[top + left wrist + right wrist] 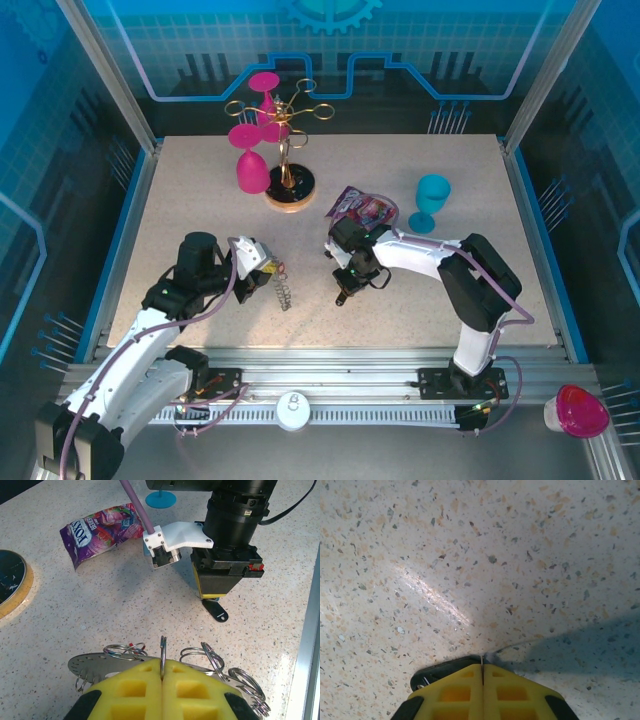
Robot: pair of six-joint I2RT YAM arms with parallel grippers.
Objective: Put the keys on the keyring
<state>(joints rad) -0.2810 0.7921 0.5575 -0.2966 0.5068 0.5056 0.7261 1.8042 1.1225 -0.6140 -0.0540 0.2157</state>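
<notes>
The left pincer (162,675) is seen clamped shut on the keyring (87,664), one wire loop pinched between its pads. The right pincer (482,672) is closed as well, tips down at the counter (470,555). A small dark flat piece (218,613) is glimpsed just beneath them; whether it is gripped cannot be told.

The keyring (283,291) is before the stand (290,188) (pouch (366,208) right of both).
</notes>
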